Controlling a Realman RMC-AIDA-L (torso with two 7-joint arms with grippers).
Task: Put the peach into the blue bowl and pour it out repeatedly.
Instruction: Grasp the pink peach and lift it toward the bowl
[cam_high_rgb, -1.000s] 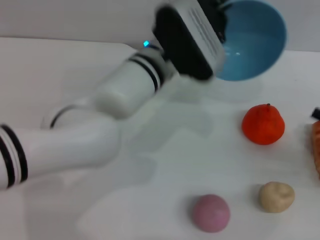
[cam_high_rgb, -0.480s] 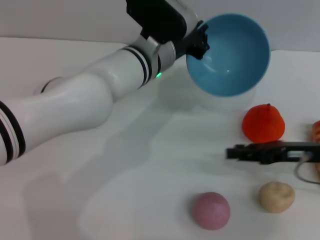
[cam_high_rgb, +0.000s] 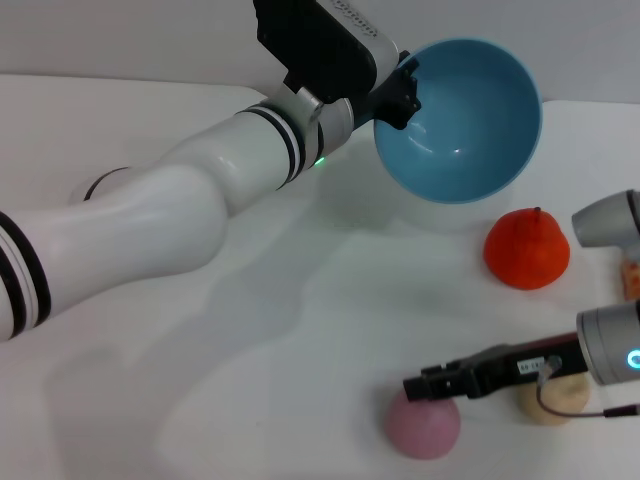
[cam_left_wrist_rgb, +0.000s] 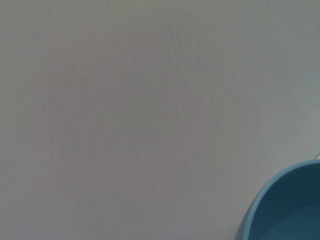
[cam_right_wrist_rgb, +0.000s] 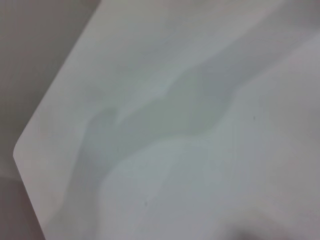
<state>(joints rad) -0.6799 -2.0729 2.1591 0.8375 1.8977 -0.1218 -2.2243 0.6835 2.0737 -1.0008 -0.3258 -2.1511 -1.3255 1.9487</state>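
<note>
No readable text is showing in any view. Rows of small vent holes are sitting along the top edge of the left arm's black wrist housing (cam_high_rgb: 318, 45).

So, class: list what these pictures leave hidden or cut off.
- Head view: the right gripper covers the top of the small pink peach, and its finger state is unreadable.
- Head view: the beige potato is partly behind that arm.
- Left wrist view: the light-blue plastic bowl is cut off by the corner.
</note>
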